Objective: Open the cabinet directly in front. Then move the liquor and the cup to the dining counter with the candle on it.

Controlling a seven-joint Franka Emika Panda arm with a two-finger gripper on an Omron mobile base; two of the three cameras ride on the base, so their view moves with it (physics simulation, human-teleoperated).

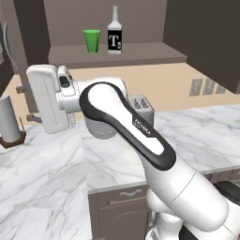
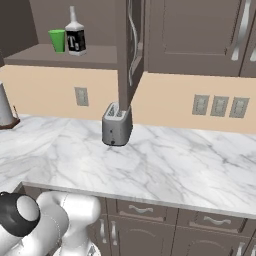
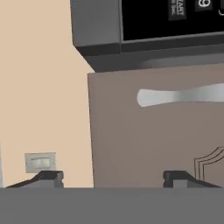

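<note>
The cabinet stands open, its right door [image 2: 128, 55] swung out edge-on with a curved silver handle [image 2: 132, 40]. On its shelf [image 1: 140, 52] stand the green cup [image 1: 92, 41] [image 2: 57, 40] and, just right of it, the liquor [image 1: 115, 35] [image 2: 75, 36], a white bottle with a white T on its label. My gripper [image 3: 113, 179] [image 1: 26, 103] is open and holds nothing. It is below and left of the shelf and faces a grey-brown door panel [image 3: 144, 140] with a silver handle [image 3: 179, 96]. The dining counter is out of view.
A silver toaster [image 1: 140, 108] [image 2: 117, 125] sits on the marble worktop [image 2: 165, 165] under the shelf. At the far left stands a paper towel roll [image 1: 9, 122]. A black microwave [image 3: 170, 17] hangs by the door panel. Closed wall cabinets [image 2: 200, 35] and outlets [image 2: 219, 106] lie to the right.
</note>
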